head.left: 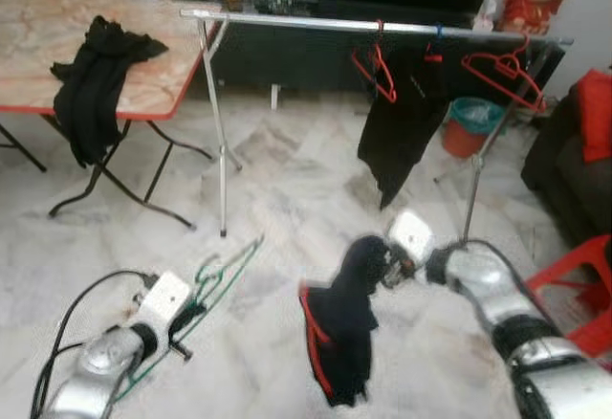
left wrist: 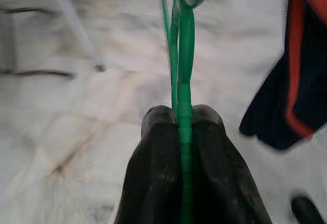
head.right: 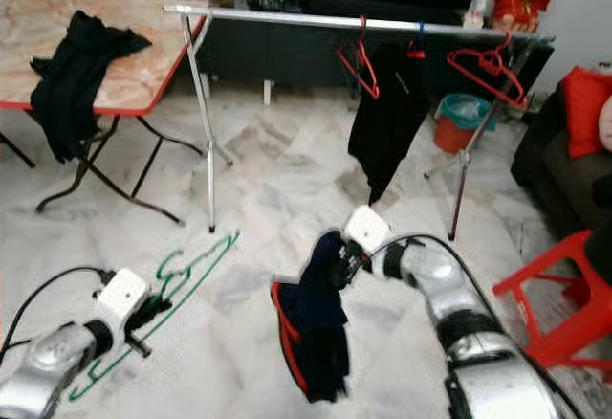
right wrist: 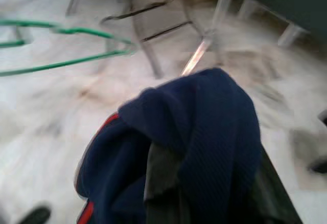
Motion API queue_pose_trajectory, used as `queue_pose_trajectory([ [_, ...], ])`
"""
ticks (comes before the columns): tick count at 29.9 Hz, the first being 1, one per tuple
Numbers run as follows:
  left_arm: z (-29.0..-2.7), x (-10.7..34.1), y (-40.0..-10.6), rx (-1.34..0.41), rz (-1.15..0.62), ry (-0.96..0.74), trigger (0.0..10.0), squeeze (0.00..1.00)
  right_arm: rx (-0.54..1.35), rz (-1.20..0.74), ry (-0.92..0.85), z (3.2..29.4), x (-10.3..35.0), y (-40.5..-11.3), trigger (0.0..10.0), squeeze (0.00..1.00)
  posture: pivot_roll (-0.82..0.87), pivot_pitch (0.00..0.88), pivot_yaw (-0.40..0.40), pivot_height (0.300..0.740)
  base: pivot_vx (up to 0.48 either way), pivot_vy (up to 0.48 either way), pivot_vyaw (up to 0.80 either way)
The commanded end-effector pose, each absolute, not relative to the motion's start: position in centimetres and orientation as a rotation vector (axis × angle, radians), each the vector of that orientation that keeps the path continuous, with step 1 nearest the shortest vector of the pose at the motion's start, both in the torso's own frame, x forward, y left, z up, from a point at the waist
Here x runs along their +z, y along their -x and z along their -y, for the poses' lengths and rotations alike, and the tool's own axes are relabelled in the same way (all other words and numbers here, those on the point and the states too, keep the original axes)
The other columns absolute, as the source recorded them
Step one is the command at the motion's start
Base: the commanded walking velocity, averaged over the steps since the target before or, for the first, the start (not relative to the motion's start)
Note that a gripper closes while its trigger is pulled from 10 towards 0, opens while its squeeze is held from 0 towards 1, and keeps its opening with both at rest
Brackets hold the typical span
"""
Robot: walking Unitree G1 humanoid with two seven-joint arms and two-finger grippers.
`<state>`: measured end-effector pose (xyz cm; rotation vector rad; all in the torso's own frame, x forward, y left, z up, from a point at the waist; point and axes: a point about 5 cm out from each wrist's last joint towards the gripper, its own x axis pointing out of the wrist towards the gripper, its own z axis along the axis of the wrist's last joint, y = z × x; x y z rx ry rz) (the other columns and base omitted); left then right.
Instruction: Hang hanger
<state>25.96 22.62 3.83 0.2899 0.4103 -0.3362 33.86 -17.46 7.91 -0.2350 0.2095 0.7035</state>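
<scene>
Preparatory step, judged from the layout: garment and hanger are each held, not yet joined. The left gripper [head.left: 182,326] has its jaws clenched on the thin green wire hanger [head.left: 222,275], which hangs low over the marble floor [head.left: 287,189], in front of the robot on its left. The right gripper [head.left: 384,268] grasps a dark navy garment with red trim [head.left: 342,333], its jaws buried in the cloth. The next move likely calls for bringing the hanger into the garment's neck, then lifting both to the silver clothes rail [head.left: 316,23] (red hangers [head.left: 504,73] and a black garment [head.left: 402,122] already hang there). No writing or brand is legible.
</scene>
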Motion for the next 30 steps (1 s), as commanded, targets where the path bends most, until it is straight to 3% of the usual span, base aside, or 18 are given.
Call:
queue_pose_trajectory([
  [1, -23.1, 3.8, -26.3, -0.212, -0.377, -0.223, 10.0, 0.00, 0.462, -0.194, 0.086, 19.0, 7.6, -34.2, 0.0, 0.00, 0.06, 0.000, -0.086, 0.740, 0.000, 0.000, 0.00],
  [2, -22.7, 3.7, -26.6, -0.150, -0.345, -0.179, 10.0, 0.00, 0.293, -0.198, -0.031, 19.6, 6.8, -34.0, 0.0, 0.00, 0.06, 0.000, -0.083, 0.740, 0.000, 0.000, 0.00],
  [10, -20.5, 4.5, -27.5, -0.084, -0.228, -0.086, 10.0, 0.00, -0.085, -0.230, -0.215, 21.0, 3.7, -31.7, 0.0, 0.00, 0.06, 0.000, -0.067, 0.740, 0.000, 0.000, 0.00],
  [11, -20.2, 4.5, -27.7, -0.079, -0.217, -0.069, 10.0, 0.00, -0.117, -0.252, -0.224, 20.8, 2.9, -31.2, 4.8, 0.00, 0.06, 0.000, -0.060, 0.740, 0.000, 0.000, 0.00],
  [13, -20.0, 4.4, -27.7, -0.078, -0.216, -0.058, 10.0, 0.00, -0.127, -0.266, -0.222, 20.6, 2.6, -30.9, 4.8, 0.00, 0.05, 0.000, -0.058, 0.740, 0.000, 0.000, 0.00],
  [14, -19.7, 4.4, -27.8, -0.086, -0.206, -0.069, 10.0, 0.00, -0.143, -0.293, -0.233, 20.3, 2.0, -30.6, 10.0, 0.00, 0.05, 0.000, -0.055, 0.740, 0.000, 0.000, 0.00],
  [24, -18.2, 4.1, -27.7, -0.100, -0.186, -0.058, 10.0, 0.00, -0.189, -0.389, -0.192, 20.3, -0.2, -28.5, 10.0, 0.00, 0.04, 0.000, -0.060, 0.740, 0.000, 0.000, 0.00],
  [30, -17.8, 4.0, -27.8, -0.132, -0.184, -0.077, 10.0, 0.00, -0.211, -0.466, -0.155, 20.2, -1.3, -27.6, 10.0, 0.00, 0.05, 0.000, -0.070, 0.740, 0.290, 0.000, 0.00],
])
